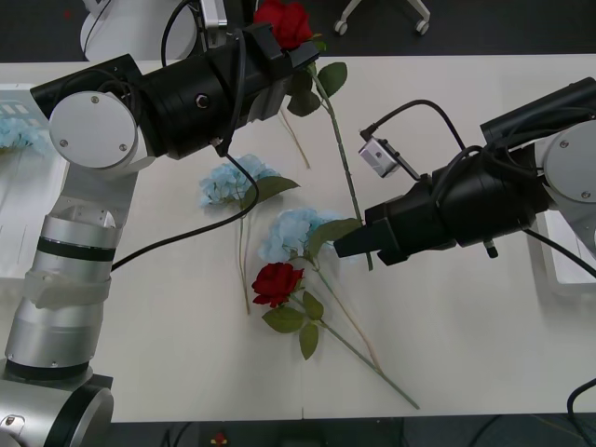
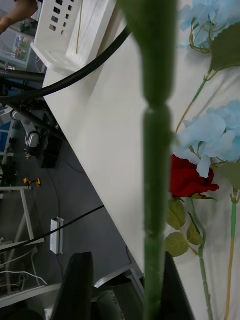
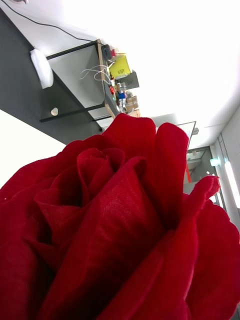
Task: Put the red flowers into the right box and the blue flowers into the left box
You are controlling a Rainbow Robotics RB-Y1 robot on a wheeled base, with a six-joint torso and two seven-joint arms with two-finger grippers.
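My right claw [image 1: 346, 244], mid-frame, is closing on the lower stem of a red rose [image 1: 285, 22] running up-frame, bloom against my left claw [image 1: 279, 54], which grips the rose.

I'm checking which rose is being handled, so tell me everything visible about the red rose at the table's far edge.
The red rose is a deep-red fabric-looking bloom with layered petals, at the table's far edge by the left tool. Its thin green stem, with broad leaves near the top, runs toward the robot to the right tool, whose dark fingers flank it. The left tool grips it; the right tool is still closing on it.
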